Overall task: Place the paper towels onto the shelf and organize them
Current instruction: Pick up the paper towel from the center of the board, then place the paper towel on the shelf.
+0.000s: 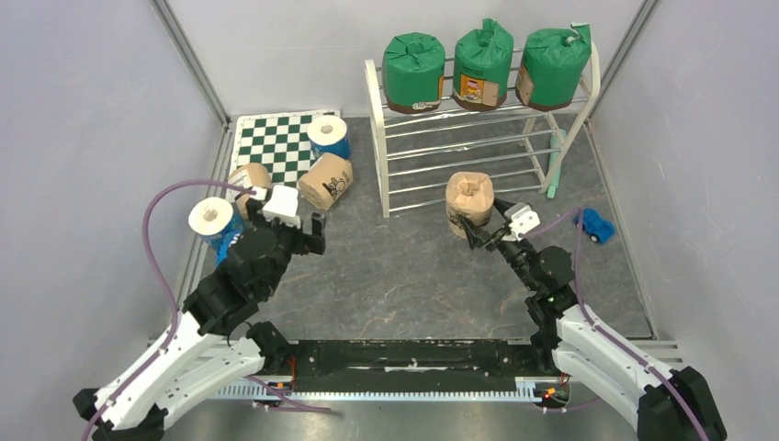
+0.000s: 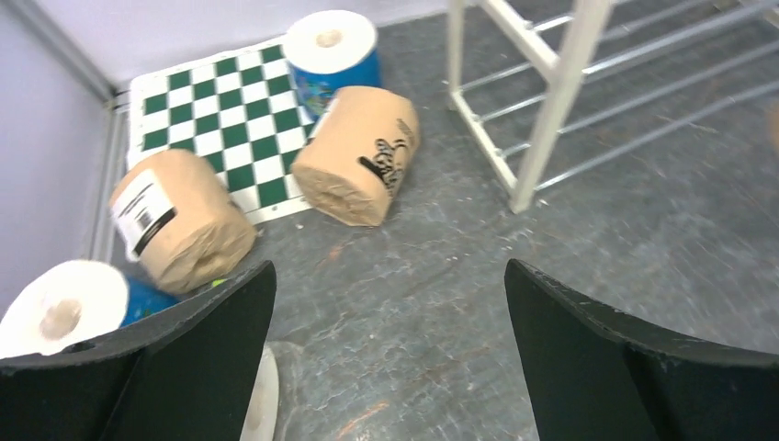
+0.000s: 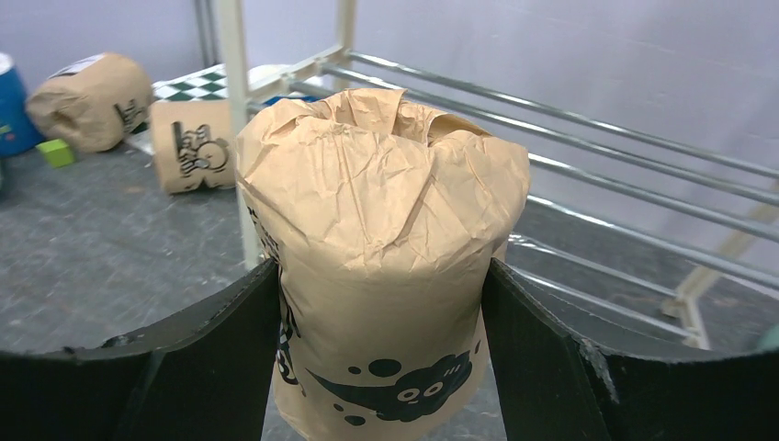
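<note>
Plainly, the right tool (image 3: 378,280) clamps an upright tan roll (image 3: 386,184) printed with black cartoons; the left tool (image 2: 388,276) gapes wide, empty. The barcode label (image 2: 142,213) on a lying roll (image 2: 197,237) is illegible.

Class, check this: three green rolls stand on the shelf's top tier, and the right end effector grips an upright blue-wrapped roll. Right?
No. The right end effector grips a tan paper-wrapped roll, not a blue one, as the right wrist view shows. The rest holds.
</note>
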